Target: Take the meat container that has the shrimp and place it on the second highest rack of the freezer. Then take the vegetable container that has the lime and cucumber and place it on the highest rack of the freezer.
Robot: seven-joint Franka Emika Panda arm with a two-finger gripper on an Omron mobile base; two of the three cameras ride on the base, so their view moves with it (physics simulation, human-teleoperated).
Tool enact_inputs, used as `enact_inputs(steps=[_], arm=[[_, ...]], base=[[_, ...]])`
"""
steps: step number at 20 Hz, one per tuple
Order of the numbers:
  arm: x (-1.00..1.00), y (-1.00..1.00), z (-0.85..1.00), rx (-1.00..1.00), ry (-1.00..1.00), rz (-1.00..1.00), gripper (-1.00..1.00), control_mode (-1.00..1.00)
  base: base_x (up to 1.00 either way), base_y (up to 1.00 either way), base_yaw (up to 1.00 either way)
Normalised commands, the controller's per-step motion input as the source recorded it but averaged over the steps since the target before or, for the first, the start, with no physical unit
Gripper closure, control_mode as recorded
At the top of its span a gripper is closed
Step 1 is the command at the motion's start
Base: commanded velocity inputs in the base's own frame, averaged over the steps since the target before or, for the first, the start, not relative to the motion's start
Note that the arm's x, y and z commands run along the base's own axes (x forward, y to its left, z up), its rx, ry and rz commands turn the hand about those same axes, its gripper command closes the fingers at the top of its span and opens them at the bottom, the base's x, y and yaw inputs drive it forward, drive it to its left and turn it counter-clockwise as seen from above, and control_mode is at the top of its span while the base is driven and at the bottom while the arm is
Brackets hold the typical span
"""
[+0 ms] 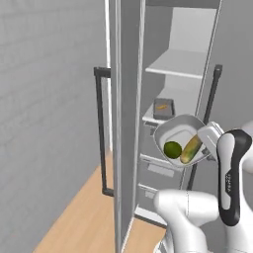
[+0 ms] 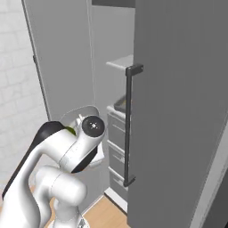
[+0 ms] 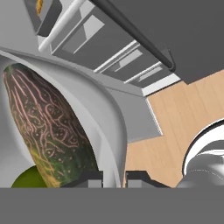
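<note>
My gripper [image 1: 203, 143] is shut on the right rim of the vegetable container [image 1: 177, 133], a round pale bowl held tilted in the air before the open freezer [image 1: 183, 74]. In the bowl lie the dark green lime [image 1: 172, 149] and the yellow-green cucumber [image 1: 191, 148]. The hand view shows the cucumber [image 3: 48, 127] close up, the lime [image 3: 27, 180] below it, and the bowl's wall [image 3: 103, 109] pinched at my gripper [image 3: 113, 178]. The dark meat container [image 1: 163, 109] with the orange shrimp [image 1: 161, 106] rests on a freezer shelf behind the bowl, also the meat container [image 3: 47, 16].
An upper pale shelf [image 1: 180, 64] sits above the tray's shelf. Grey drawers [image 1: 158, 168] lie below. The open door [image 1: 126, 123] with its black handle [image 1: 101, 133] stands left; a second door [image 2: 178, 111] with bar handle [image 2: 129, 124] is right. Wooden floor [image 1: 84, 217] below.
</note>
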Motion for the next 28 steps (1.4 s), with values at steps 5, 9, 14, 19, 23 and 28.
enact_inputs(steps=[5,9,14,19,23,28], arm=[[0.00,0.00,0.00,0.00,0.00,0.00,1.00,1.00],[0.00,0.00,0.00,0.00,0.00,0.00,1.00,1.00],[0.00,0.00,0.00,0.00,0.00,0.00,1.00,1.00],[0.24,0.00,0.00,0.00,0.00,-0.02,1.00,-1.00],[0.82,-0.06,0.18,0.03,-0.07,-0.19,1.00,-1.00],[0.84,-0.11,0.59,0.01,-0.07,-0.22,1.00,-1.00]], base=[[0.37,0.32,-0.35],[0.54,0.28,-0.25],[0.65,0.23,-0.22],[0.07,0.00,0.00],[0.00,0.00,0.00],[0.00,0.00,0.00]])
